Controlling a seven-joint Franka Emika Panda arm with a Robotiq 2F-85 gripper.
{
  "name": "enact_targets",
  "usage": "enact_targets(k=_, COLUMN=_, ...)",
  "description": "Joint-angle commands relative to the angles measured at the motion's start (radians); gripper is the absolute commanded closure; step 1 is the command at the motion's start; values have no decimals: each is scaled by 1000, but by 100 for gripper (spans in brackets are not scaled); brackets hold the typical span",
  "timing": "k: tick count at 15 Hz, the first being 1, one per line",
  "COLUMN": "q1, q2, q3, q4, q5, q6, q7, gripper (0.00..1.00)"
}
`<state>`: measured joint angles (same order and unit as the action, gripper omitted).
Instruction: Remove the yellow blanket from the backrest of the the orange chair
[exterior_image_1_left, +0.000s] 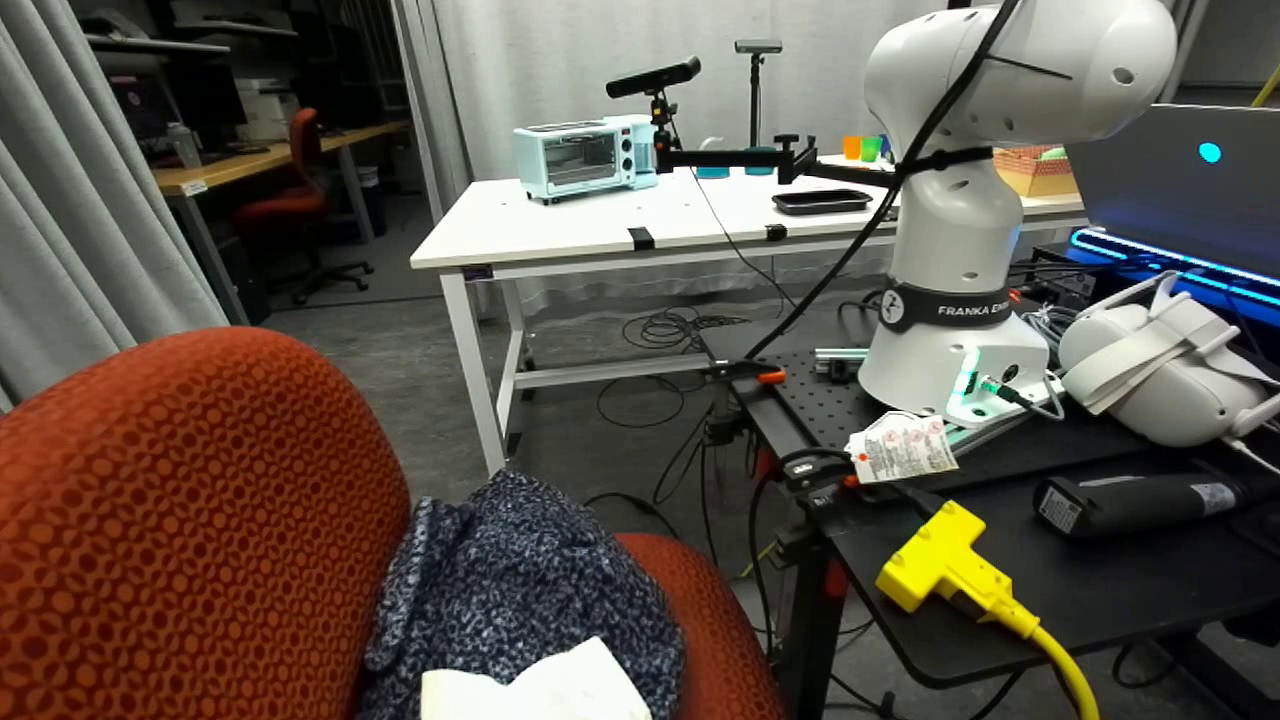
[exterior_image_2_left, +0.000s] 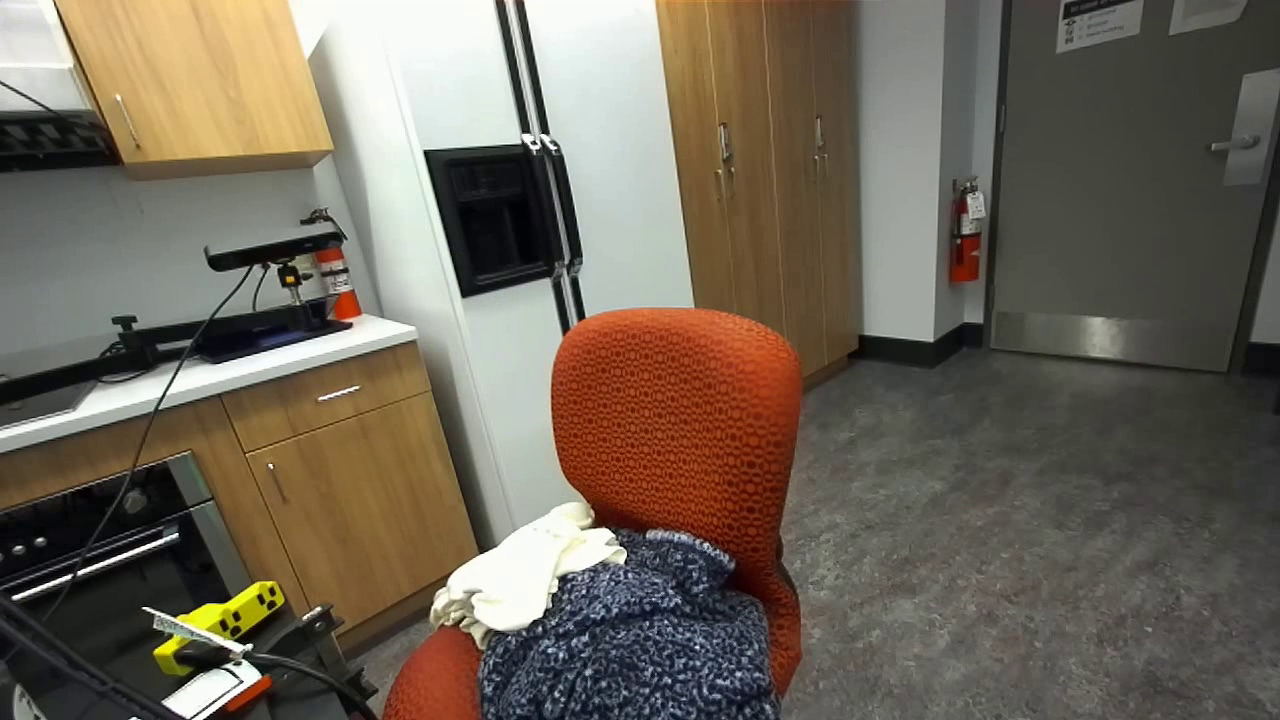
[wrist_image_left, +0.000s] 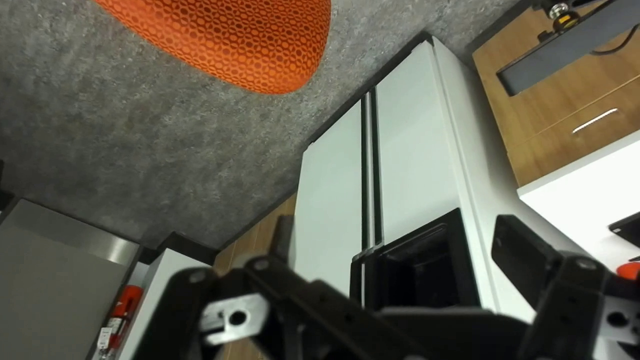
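Removal judged complete, nothing outstanding

In an exterior view, your yellow blanket (exterior_image_1_left: 535, 692) overlapped the speckled cloth (exterior_image_1_left: 530, 590). In an exterior view, it lay at the foot of the backrest (exterior_image_2_left: 680, 420). In the wrist view, your gripper (wrist_image_left: 395, 235) stood wide, 0 items held.

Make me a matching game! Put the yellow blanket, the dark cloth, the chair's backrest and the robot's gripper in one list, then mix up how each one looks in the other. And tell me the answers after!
Things:
1. yellow blanket
2. speckled cloth
3. backrest
4. gripper

How they look:
A. open, with nothing in its grasp
B. rounded at the top, patterned with little rings
C. pale cream and crumpled
D. dark blue-grey, bunched up on the orange chair

Right pairs: 1-C, 2-D, 3-B, 4-A
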<state>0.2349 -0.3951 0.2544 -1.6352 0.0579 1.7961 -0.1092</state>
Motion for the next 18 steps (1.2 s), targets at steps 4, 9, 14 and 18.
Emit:
enact_targets(k=4, q1=31, q2=16, q3=-40, q4=51, q5=57, q6=-78, q7=-135, gripper=0)
enact_targets(k=9, q1=17, q2=7, q3=-24, q4=22, q5=35, q6=-39, q7=-113, gripper=0)
enact_targets(k=14, q1=17, q2=7, q3=-24, q4=22, q5=36, q6=-39, q7=-114, gripper=0)
enact_targets(k=18, q1=17, q2=7, q3=-24, q4=22, q5=36, q6=-39, q7=-114, gripper=0)
